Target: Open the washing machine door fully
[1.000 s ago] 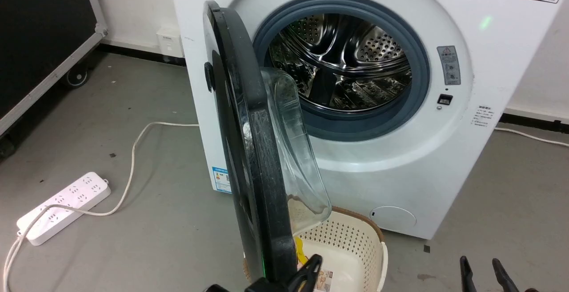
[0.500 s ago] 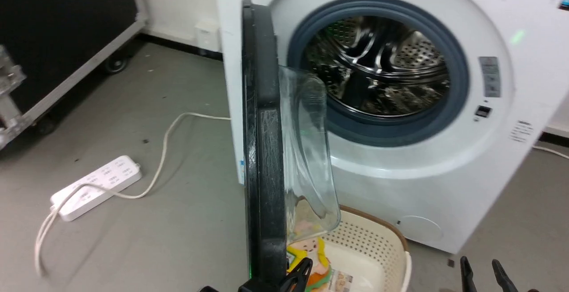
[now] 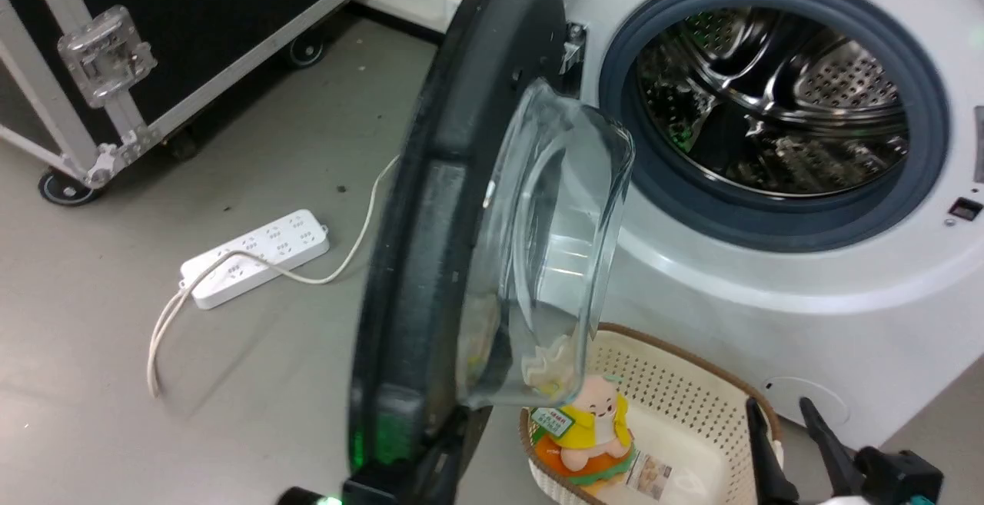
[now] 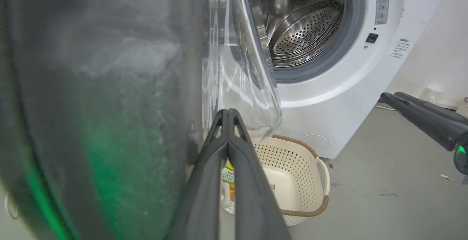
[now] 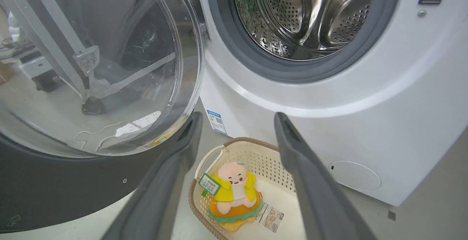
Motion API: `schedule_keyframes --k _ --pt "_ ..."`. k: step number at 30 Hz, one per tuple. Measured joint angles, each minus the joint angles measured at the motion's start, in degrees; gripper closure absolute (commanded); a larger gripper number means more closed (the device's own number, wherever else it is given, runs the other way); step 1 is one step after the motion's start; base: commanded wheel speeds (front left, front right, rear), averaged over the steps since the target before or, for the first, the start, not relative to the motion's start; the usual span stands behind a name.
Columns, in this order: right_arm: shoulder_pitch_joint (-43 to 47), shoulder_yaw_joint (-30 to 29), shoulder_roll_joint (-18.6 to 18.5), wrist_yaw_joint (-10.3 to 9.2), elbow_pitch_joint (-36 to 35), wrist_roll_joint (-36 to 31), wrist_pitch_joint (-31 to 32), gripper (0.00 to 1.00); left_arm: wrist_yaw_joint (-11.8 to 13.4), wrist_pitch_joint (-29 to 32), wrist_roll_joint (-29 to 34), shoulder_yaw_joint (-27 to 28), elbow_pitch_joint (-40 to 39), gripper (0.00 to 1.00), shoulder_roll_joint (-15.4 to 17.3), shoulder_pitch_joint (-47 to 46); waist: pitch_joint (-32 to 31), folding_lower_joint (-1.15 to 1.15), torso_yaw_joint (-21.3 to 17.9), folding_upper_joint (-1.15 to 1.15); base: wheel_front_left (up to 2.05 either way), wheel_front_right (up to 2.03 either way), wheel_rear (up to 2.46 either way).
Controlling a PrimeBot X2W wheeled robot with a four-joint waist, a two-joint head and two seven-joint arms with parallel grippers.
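The washing machine door point(image 3: 427, 244) stands swung out from the white washing machine point(image 3: 769, 313), its black rim towards me and its clear glass bowl point(image 3: 565, 220) facing the steel drum point(image 3: 776, 98). In the left wrist view my left gripper point(image 4: 227, 113) is shut, fingertips against the door's inner face point(image 4: 109, 105) beside the bowl, holding nothing. My right gripper point(image 3: 784, 432) hangs open at the lower right, apart from the door, over the basket point(image 5: 204, 159). In the right wrist view its fingertips point(image 5: 195, 119) are spread below the door glass point(image 5: 109, 68).
A cream laundry basket point(image 3: 692, 390) with a plush toy point(image 3: 588, 428) sits on the floor under the door. A white power strip point(image 3: 257, 259) with its cable lies to the left. A black wheeled case point(image 3: 177, 21) stands at the back left.
The head camera has turned, shifting the whole picture. The door has swung wider, from edge-on to showing its inner face and bowl. The right gripper sits higher in the view.
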Motion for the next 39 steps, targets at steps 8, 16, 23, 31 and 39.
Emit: schedule_keyframes --k 8,16,23,31,39 --pt "-2.77 1.93 0.0 0.0 2.72 -1.59 0.0 0.0 4.13 -2.4 -2.47 8.12 -0.63 1.0 2.04 0.0 2.29 0.0 1.55 0.0 0.0 0.0 0.0" --pt "-2.82 1.02 0.02 0.0 2.14 -3.31 0.36 0.0 5.14 -3.26 -6.48 16.66 1.07 1.0 6.03 -2.1 4.33 -0.01 2.06 0.0 0.0 0.0 0.0" --pt "-1.24 -1.66 0.0 0.0 -2.36 -5.49 2.79 0.0 3.13 -3.6 -9.9 21.11 7.97 1.0 9.38 -9.46 7.83 0.0 2.18 0.0 0.0 0.0 0.0" --pt "1.55 -4.78 -0.08 0.0 -9.24 -7.19 5.91 0.0 0.42 -4.54 -11.76 23.8 20.18 1.0 13.58 -19.82 11.75 0.0 2.17 0.0 0.0 0.0 0.0" --pt "1.69 -5.52 -0.9 0.0 -14.47 -7.94 9.15 0.0 -2.08 -7.69 -13.62 26.07 33.82 1.0 17.93 -31.57 16.1 0.0 0.14 0.0 0.0 0.0 0.0"
